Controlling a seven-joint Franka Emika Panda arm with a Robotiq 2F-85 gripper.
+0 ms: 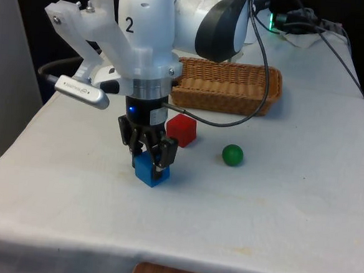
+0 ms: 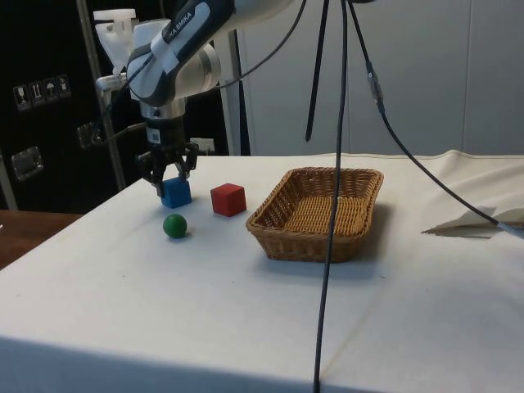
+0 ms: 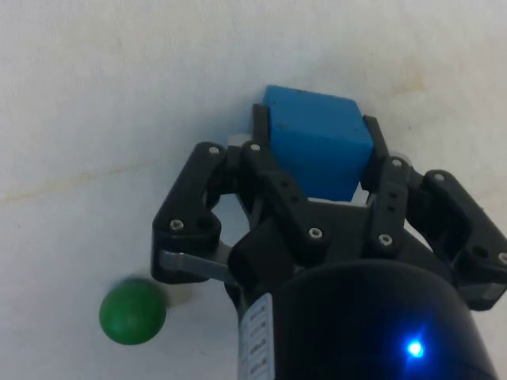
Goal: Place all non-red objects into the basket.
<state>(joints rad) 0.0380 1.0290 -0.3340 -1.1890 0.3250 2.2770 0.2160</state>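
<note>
My gripper (image 1: 151, 157) clamped on blue cube (image 1: 152, 170), cube at cloth level. Basket (image 1: 230, 85) lies behind, toward front view's right, past red cube (image 1: 181, 129).

A black claw (image 1: 150, 158) is showing against a blue cube (image 1: 152, 170); a red cube (image 1: 181, 129), a green ball (image 1: 232, 154) and a tan woven basket (image 1: 226, 87) are lying on white cloth (image 1: 277, 205).

Dark cabinets (image 2: 41, 106), perhaps pale wall (image 2: 409, 74)
</note>
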